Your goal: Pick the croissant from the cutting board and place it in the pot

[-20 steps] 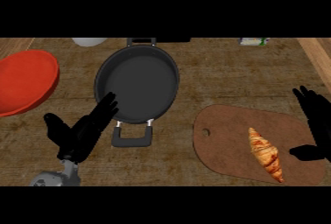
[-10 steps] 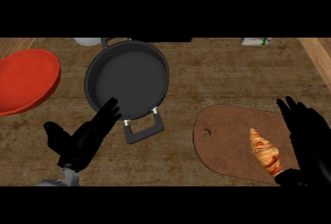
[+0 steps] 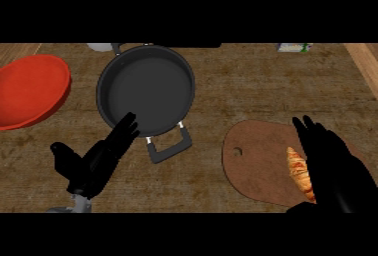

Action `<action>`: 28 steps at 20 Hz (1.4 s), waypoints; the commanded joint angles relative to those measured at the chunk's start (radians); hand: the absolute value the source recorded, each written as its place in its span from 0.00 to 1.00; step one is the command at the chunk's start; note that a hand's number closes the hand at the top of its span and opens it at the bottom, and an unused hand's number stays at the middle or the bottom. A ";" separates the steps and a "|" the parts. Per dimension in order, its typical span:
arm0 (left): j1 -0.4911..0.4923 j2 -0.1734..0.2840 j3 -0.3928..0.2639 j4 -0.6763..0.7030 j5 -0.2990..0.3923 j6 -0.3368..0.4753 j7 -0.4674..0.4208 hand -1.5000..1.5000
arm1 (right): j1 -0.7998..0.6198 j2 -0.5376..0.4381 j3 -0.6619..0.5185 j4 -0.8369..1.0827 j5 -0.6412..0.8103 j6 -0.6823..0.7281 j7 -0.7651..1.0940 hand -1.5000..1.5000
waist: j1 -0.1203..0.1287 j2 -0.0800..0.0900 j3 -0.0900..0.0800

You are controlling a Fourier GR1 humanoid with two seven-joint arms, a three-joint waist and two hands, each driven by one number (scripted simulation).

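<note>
The setting is a kitchen work surface. A brown, mottled counter (image 3: 244,95) fills the view. On it stand cooking items: a dark round pot (image 3: 146,90) with a loop handle, a red bowl (image 3: 29,92) at the left edge, and a brown wooden cutting board (image 3: 255,160) with a hanging hole. A croissant (image 3: 299,172) lies on the board. Small containers at the far edge are too indistinct to identify.

bare counter (image 3: 244,100) between pot (image 3: 146,90) and cutting board (image 3: 258,160); pot handle (image 3: 168,146) juts into gap.
</note>
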State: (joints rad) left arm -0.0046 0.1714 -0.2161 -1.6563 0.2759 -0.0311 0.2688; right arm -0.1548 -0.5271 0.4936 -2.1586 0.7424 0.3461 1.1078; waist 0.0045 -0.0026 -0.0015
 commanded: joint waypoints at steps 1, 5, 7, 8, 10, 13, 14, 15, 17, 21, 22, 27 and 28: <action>-0.034 -0.043 -0.015 0.065 -0.042 0.025 -0.024 0.50 | 0.028 0.082 0.053 0.022 0.052 0.048 0.144 0.00 | -0.009 0.003 0.001; -0.013 -0.025 0.009 0.024 -0.007 0.000 0.011 0.50 | 0.020 0.109 0.003 0.128 0.084 0.041 0.053 0.00 | -0.005 0.003 0.001; 0.005 -0.008 0.010 -0.022 -0.005 -0.003 0.038 0.50 | 0.033 0.131 0.030 0.192 0.140 0.023 0.033 0.00 | -0.001 0.003 0.001; 0.018 -0.005 0.023 0.044 -0.002 -0.041 -0.032 0.50 | 0.027 0.137 0.038 0.170 0.166 0.053 0.061 0.00 | -0.004 0.003 0.001; 0.008 -0.016 0.010 -0.008 -0.011 -0.012 0.021 0.50 | 0.105 0.142 0.075 0.173 0.233 0.007 0.048 0.00 | -0.007 0.001 0.001; -0.007 -0.042 0.008 0.001 -0.027 0.012 0.015 0.50 | 0.095 0.138 0.062 0.180 0.287 0.065 0.062 0.00 | -0.008 0.002 0.001; -0.026 -0.014 0.035 -0.004 0.002 -0.011 0.045 0.50 | 0.098 0.133 0.046 0.295 0.315 -0.003 0.006 0.00 | -0.005 0.004 0.002; 0.024 -0.021 0.006 -0.023 -0.006 -0.024 0.031 0.50 | 0.136 0.117 0.051 0.210 0.337 0.021 0.021 0.00 | -0.008 0.001 0.001; 0.044 -0.020 0.002 -0.042 -0.030 -0.018 0.025 0.50 | 0.084 0.184 0.034 0.190 0.334 0.101 0.049 0.00 | -0.004 0.001 0.001; -0.049 -0.033 0.038 0.022 -0.003 -0.029 0.063 0.50 | 0.153 0.109 -0.066 0.189 0.303 0.106 -0.071 0.00 | -0.010 0.002 0.001; 0.043 -0.024 0.028 -0.005 -0.034 -0.040 -0.014 0.50 | 0.119 0.188 -0.019 0.263 0.350 0.086 -0.042 0.00 | -0.002 0.002 0.001; 0.032 -0.032 0.068 0.041 -0.006 -0.080 -0.034 0.50 | 0.156 0.187 -0.081 0.293 0.383 0.054 -0.122 0.00 | -0.004 0.003 0.001; -0.029 -0.040 0.071 0.026 -0.012 -0.051 0.050 0.50 | 0.211 0.191 -0.061 0.262 0.418 0.019 -0.129 0.00 | -0.007 0.002 0.002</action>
State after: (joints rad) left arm -0.0100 0.1424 -0.1606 -1.6479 0.2646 -0.0813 0.2894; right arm 0.0208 -0.3534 0.4488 -1.9053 1.1255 0.3813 0.9619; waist -0.0007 -0.0021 0.0011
